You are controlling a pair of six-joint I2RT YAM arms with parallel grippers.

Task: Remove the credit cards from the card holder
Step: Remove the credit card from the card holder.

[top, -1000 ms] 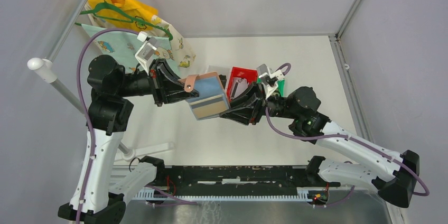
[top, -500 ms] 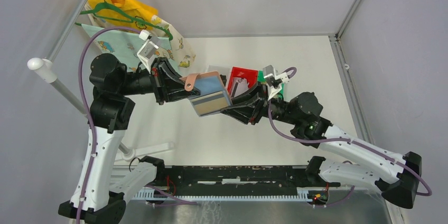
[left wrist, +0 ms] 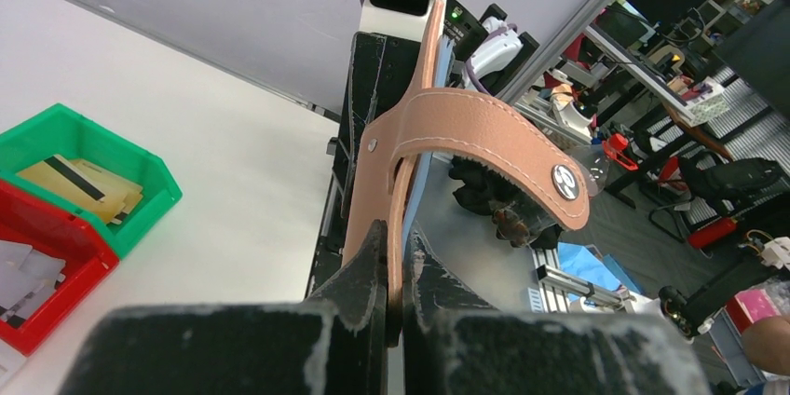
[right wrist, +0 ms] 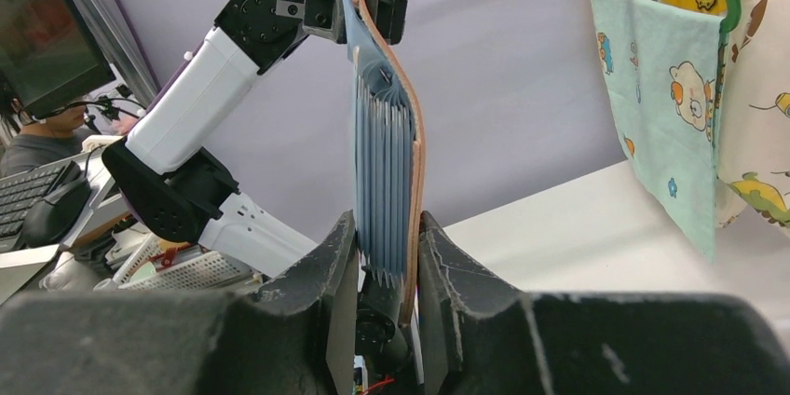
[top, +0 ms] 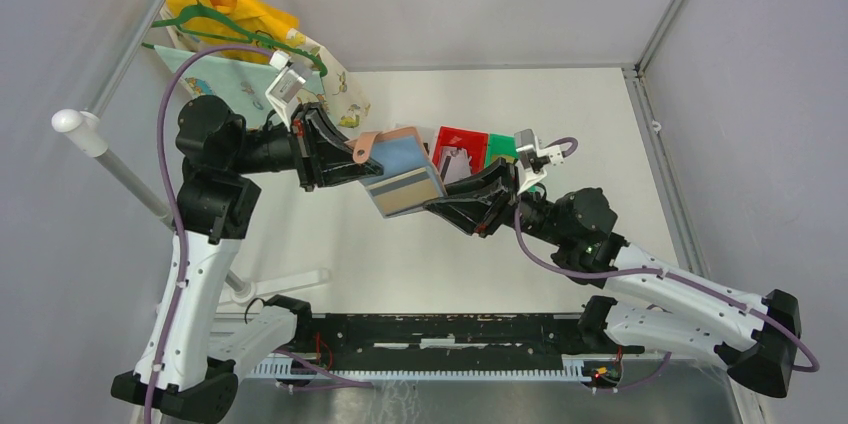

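The reddish-brown card holder point(top: 400, 172) hangs open in the air between both arms, above the table's middle. Its light blue inside faces up, and a pale card with a dark stripe point(top: 405, 191) shows in its front pocket. My left gripper point(top: 352, 166) is shut on the brown cover point(left wrist: 402, 181) below the snap tab point(left wrist: 484, 129). My right gripper point(top: 434, 204) is shut on the opposite edge, its jaws squeezing the blue pocket stack and brown cover point(right wrist: 384, 171). Loose cards lie in the green bin point(left wrist: 79, 185).
A red bin point(top: 465, 141) and a green bin point(top: 503, 147) with cards stand behind the holder, with a white bin point(top: 405, 131) partly hidden beside them. Children's clothes on hangers point(top: 250, 44) hang from a rail at the far left. A metal frame post point(top: 660, 134) lines the right edge.
Both arms shifted slightly right and away with the holder between them. The holder has tilted a little. Both grips stay the same.
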